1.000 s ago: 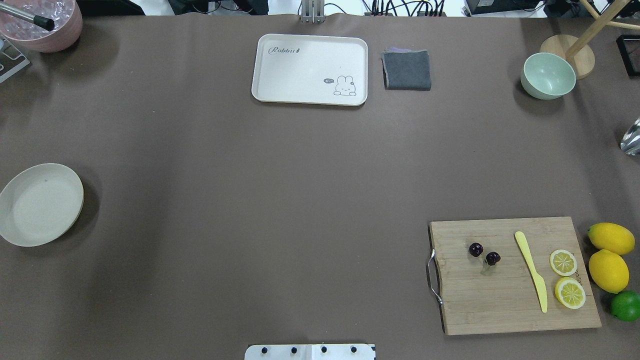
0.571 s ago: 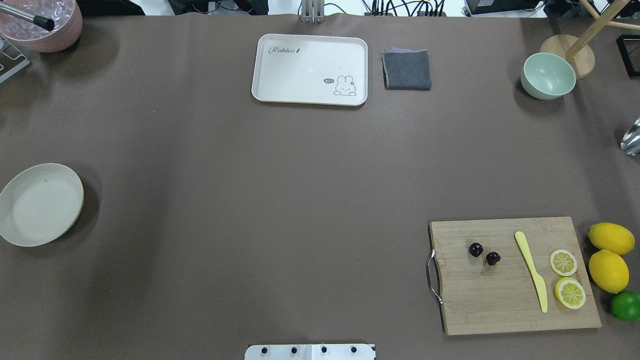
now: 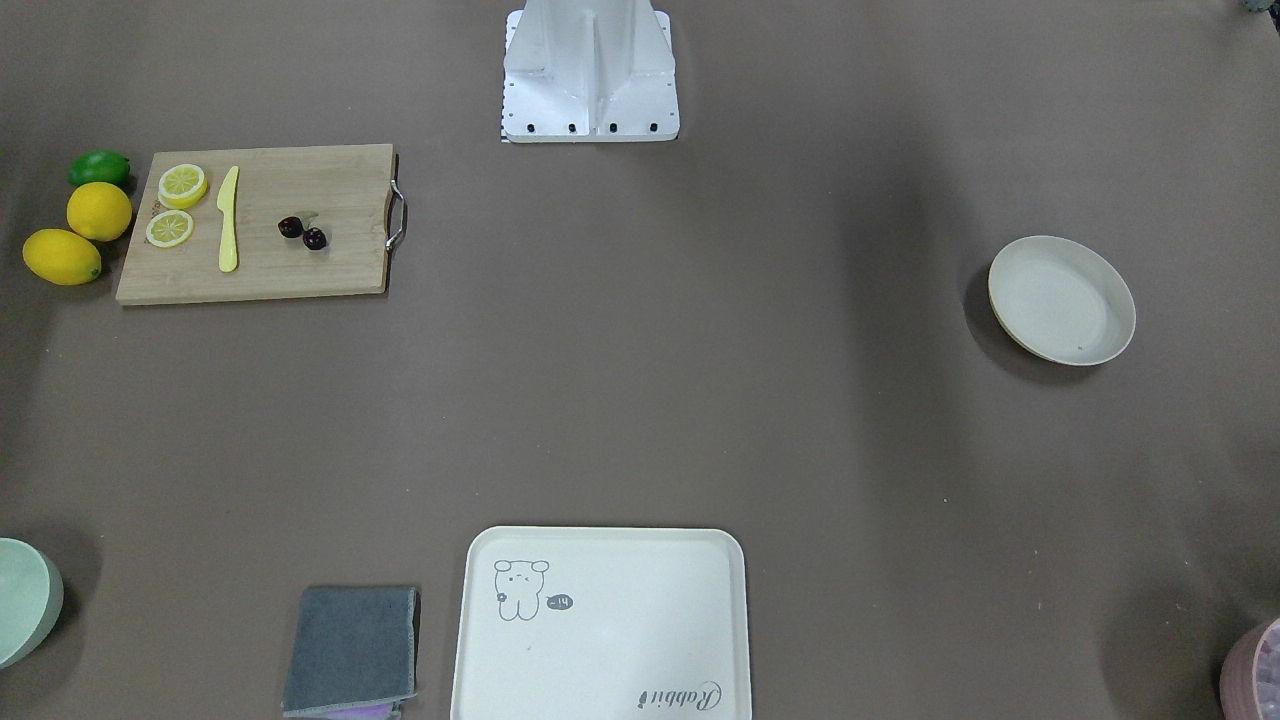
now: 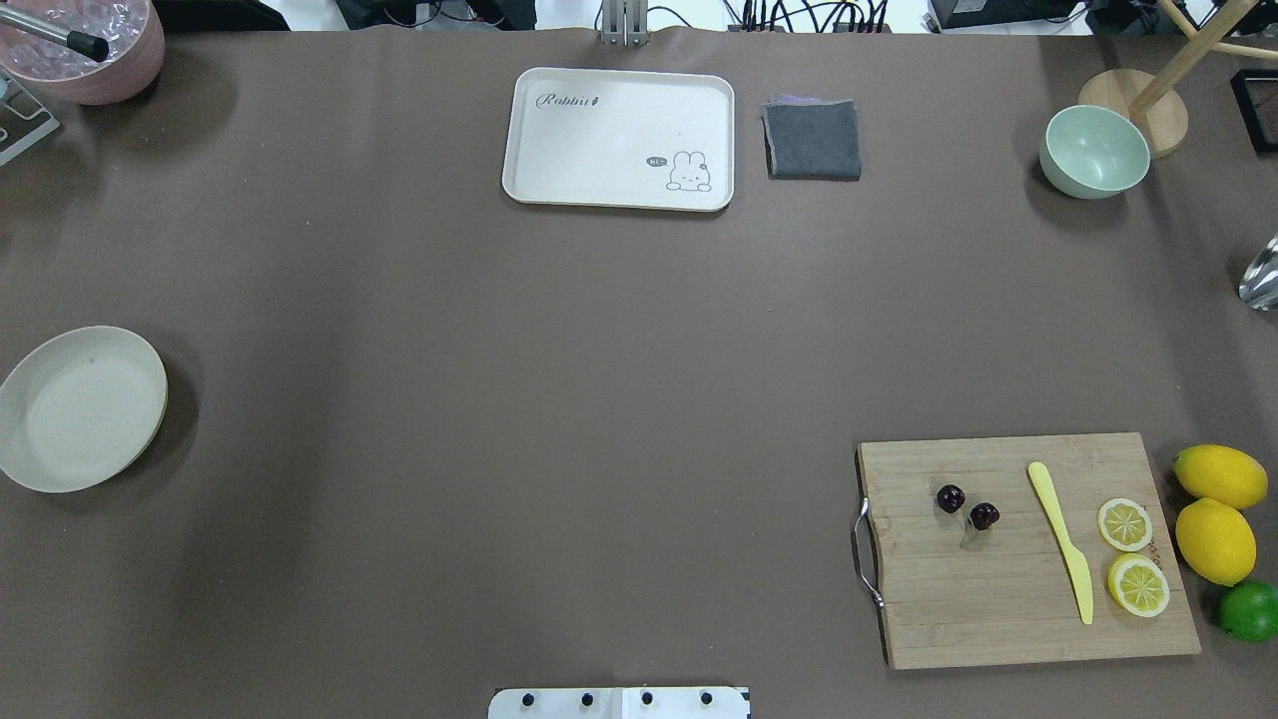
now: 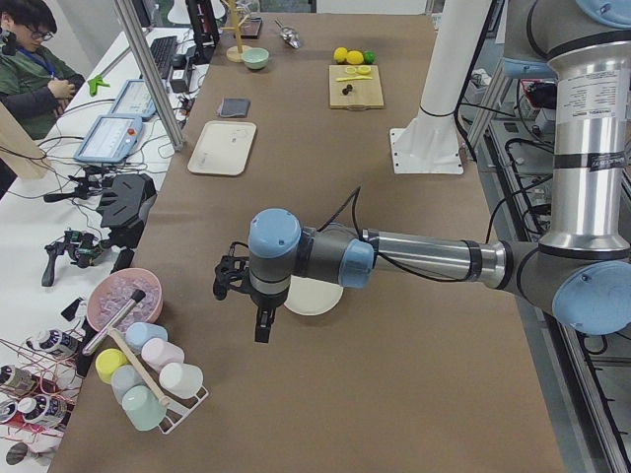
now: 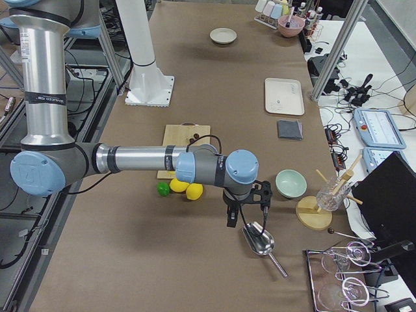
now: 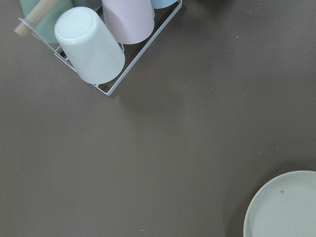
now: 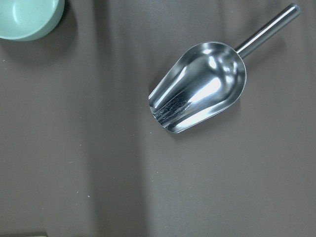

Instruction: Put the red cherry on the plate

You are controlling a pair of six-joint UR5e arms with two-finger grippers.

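The red cherry [image 4: 951,497], two tiny dark maroon fruits on one stem, lies on a wooden cutting board [image 4: 998,609] at the near right; the cherry [image 3: 315,238] also shows in the front-facing view. The cream plate [image 4: 85,407] sits bare at the table's left edge, far from the fruit, and its rim [image 7: 286,207] shows in the left wrist view. My left gripper [image 5: 261,320] hangs beside the plate [image 5: 320,299]. My right gripper [image 6: 231,218] hovers beyond the lemons, by a metal scoop [image 6: 259,239]. Both grippers show only in side views, so open or shut I cannot tell.
On the board lie a yellow knife [image 4: 1060,541] and two lemon slices [image 4: 1124,523]; two lemons [image 4: 1216,539] and a lime [image 4: 1248,609] sit beside it. A rabbit tray [image 4: 619,138], grey cloth [image 4: 813,140] and green bowl [image 4: 1094,150] line the far side. A cup rack [image 7: 98,47] stands near the plate.
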